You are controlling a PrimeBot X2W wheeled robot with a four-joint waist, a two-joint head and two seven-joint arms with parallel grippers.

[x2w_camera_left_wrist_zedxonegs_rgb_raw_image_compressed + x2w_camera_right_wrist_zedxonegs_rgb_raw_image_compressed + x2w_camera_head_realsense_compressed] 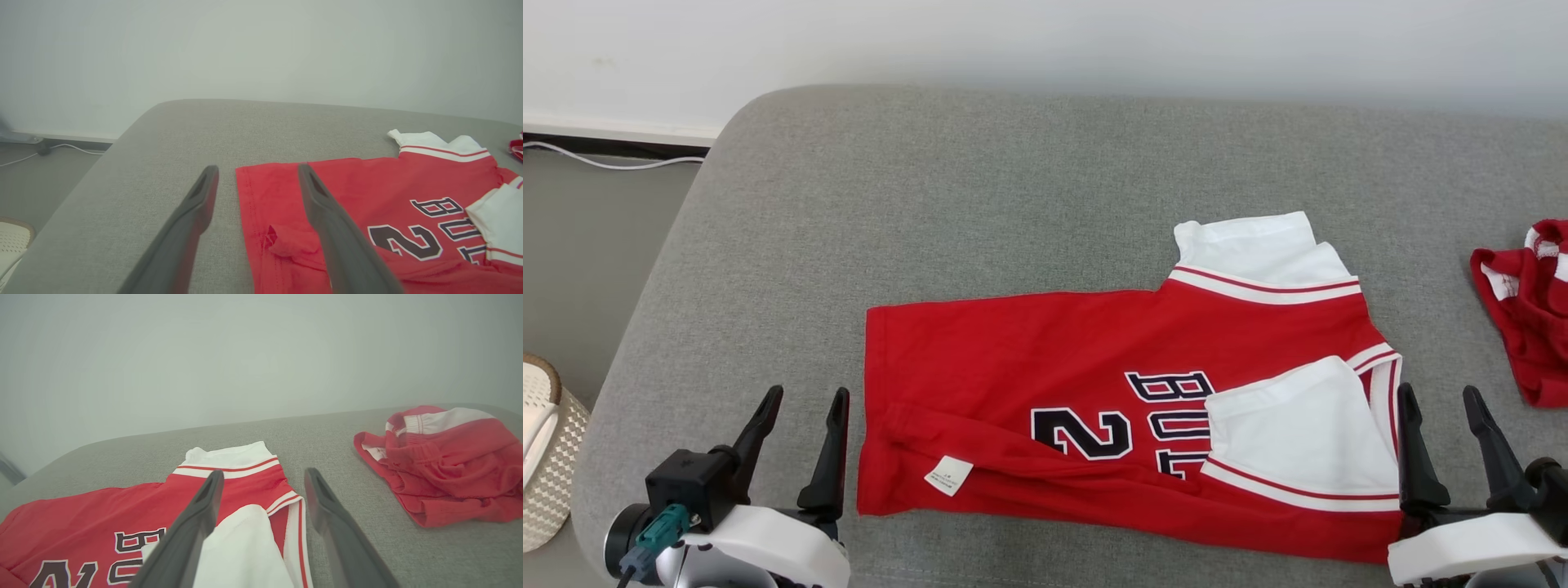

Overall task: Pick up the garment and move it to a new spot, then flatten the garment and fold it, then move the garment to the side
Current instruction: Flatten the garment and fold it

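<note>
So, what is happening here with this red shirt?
A two-armed robot is working on a red jersey that lies on a grey cushion. The jersey is spread out, with its near edge and one white sleeve folded in. The left gripper and the right gripper stand open at its two near corners, holding nothing. A second red garment lies crumpled to the right.

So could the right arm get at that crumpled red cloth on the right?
Probably yes. The right gripper stands open beside the jersey, and bare grey cushion lies between it and the crumpled cloth, so nothing looks in the way.
</note>
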